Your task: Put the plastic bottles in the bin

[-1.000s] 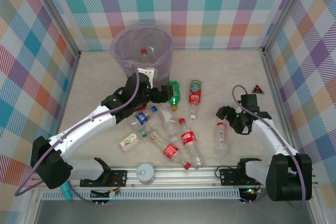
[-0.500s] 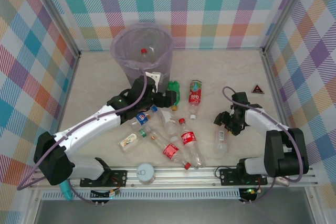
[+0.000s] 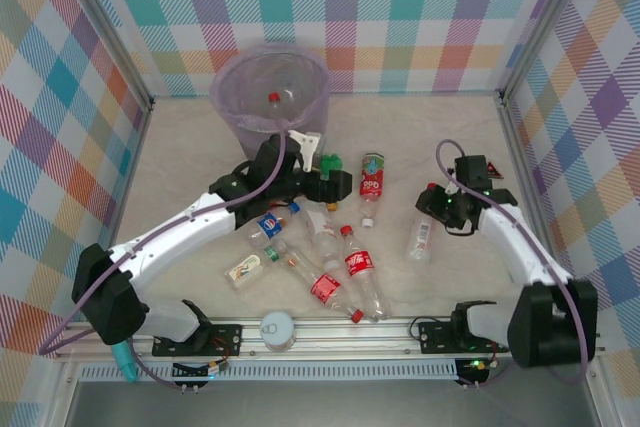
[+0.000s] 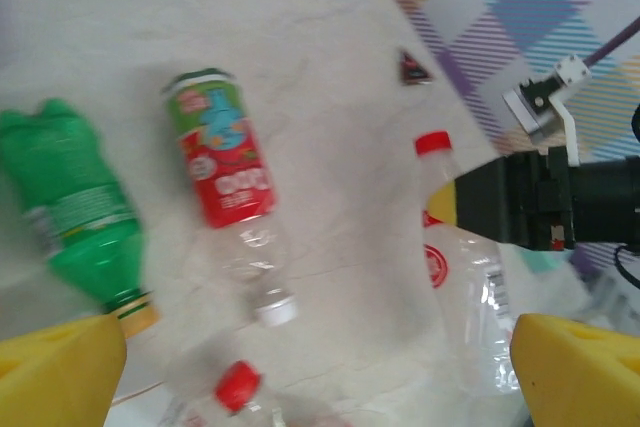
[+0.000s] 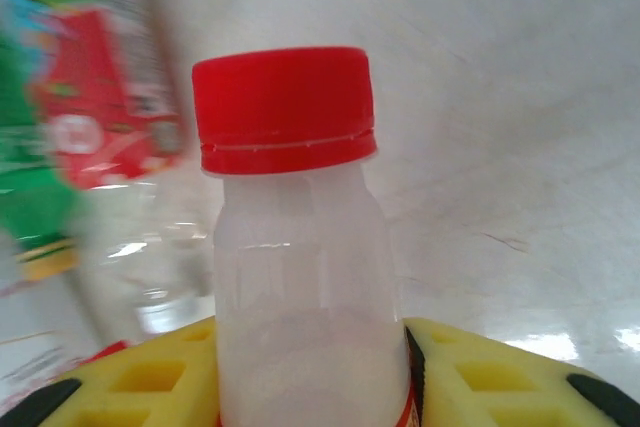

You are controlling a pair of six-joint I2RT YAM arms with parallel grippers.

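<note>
1. Your bin (image 3: 238,119) stands at the far side of the table (image 3: 180,162), with one red-capped bottle (image 3: 272,99) inside it.
2. Your left gripper (image 3: 337,185) hangs just beside the green bottle (image 3: 329,161) and covers part of it.
3. Your right gripper (image 3: 440,205) sits over the neck end of a clear bottle (image 3: 419,239), well apart from the bin.
4. A red-labelled bottle (image 3: 372,182) lies between the two grippers.
5. More bottles lie in a loose cluster (image 3: 345,267) toward the near edge, and a white canister (image 3: 277,328) sits by the front rail.

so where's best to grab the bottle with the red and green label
Probably from above, across the labelled middle of the bottle: it lies flat, both long sides free, and the clear neck tapers toward the white cap.
</note>
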